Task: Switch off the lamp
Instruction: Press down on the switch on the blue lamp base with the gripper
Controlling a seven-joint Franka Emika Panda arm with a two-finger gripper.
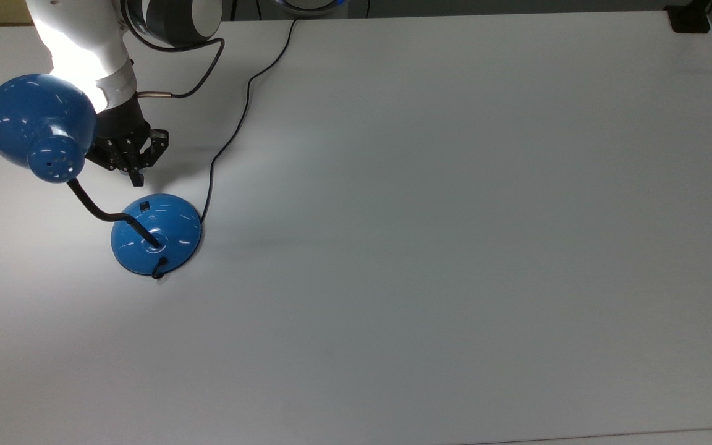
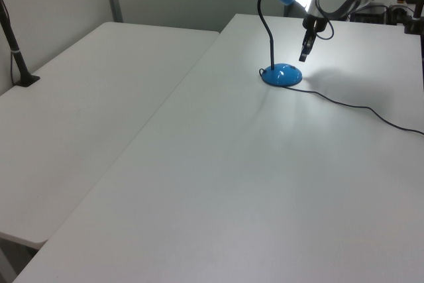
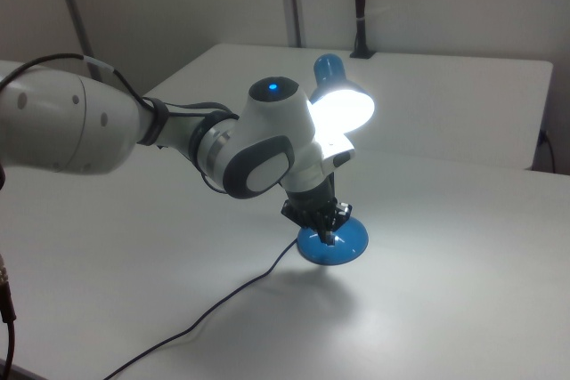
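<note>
- the lamp [image 1: 156, 235] is seen standing on the table [image 1: 455, 247] near the top view's left edge; its base sits at about 9 o'clock from the table's middle.
- the gooseneck [image 1: 93, 207] is bent from the base toward 10 o'clock in the top view, and the shade [image 1: 38, 127] is carried there, lit, as seen in the right view [image 3: 343, 100].
- the switch [image 1: 144, 206] is found on the base's 12 o'clock side.
- the gripper [image 1: 135, 176] is held just at 12 o'clock of the switch, apart from it; its fingers are seen pressed together.
- the cord [image 1: 232, 136] is run from the base toward 1 o'clock, off the table's far edge.
- no writing can be read.
</note>
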